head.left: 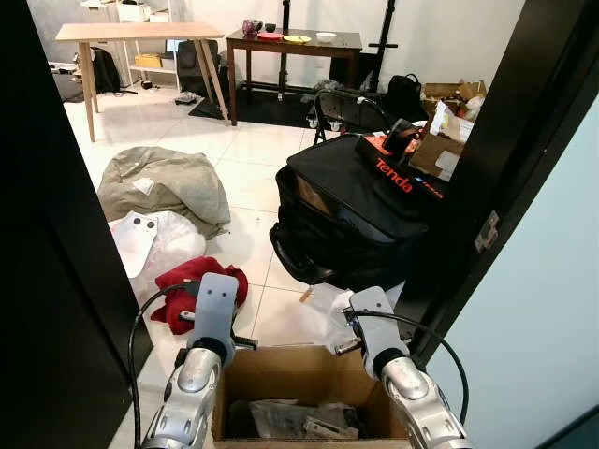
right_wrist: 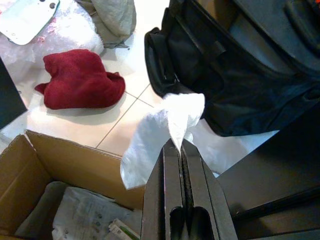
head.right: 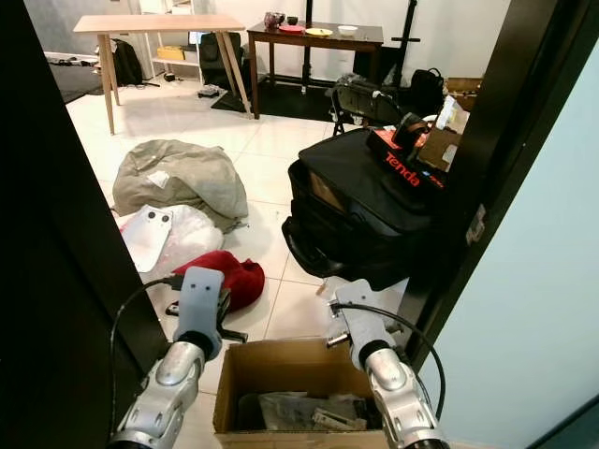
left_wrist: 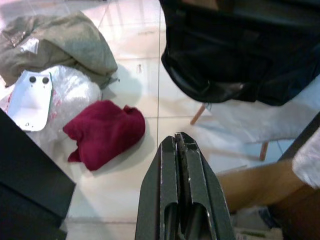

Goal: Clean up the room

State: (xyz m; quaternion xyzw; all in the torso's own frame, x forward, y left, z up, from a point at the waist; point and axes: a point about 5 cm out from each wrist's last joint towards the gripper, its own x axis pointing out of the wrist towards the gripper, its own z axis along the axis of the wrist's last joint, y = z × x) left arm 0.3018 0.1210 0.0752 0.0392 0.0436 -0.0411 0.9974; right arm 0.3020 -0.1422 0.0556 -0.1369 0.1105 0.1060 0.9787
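An open cardboard box holding crumpled paper and wrappers sits on the tile floor just below me in a doorway. My right gripper hovers over the box's far rim, shut on a crumpled white plastic sheet that hangs from its fingertips. My left gripper is shut with nothing in it, above the floor beside the box. A dark red cloth lies bunched on the tiles a little ahead of the left gripper.
A large black bag stands ahead on the right, with a red-lettered box on top. A grey-green cloth heap and white bubble wrap with a white panel lie ahead left. Black door frames flank me. Two tables stand far back.
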